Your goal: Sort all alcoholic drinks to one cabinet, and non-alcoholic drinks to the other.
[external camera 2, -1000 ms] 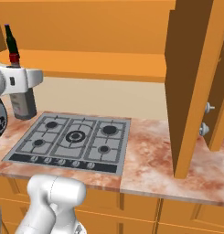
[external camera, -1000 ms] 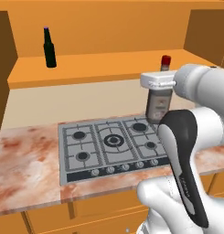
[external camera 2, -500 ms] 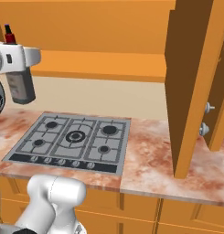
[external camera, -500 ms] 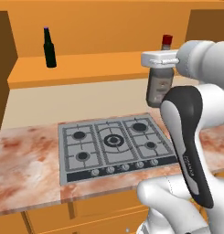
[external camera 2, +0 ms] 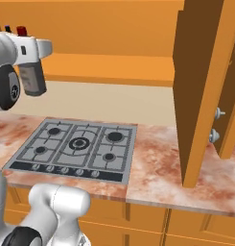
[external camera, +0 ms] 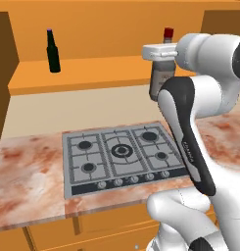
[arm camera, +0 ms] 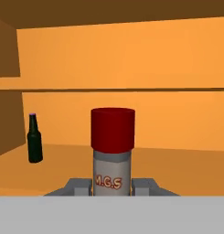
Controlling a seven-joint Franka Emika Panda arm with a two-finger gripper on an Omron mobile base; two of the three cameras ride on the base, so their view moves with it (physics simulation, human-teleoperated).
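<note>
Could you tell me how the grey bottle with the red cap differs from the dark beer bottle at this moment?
The grey bottle is squat with a wide red cap; the beer bottle is slim, dark, with a small purple cap. The grey bottle is held off the counter, the gripper shut on it; the beer bottle stands free on the cabinet shelf. Both are upright.
</note>
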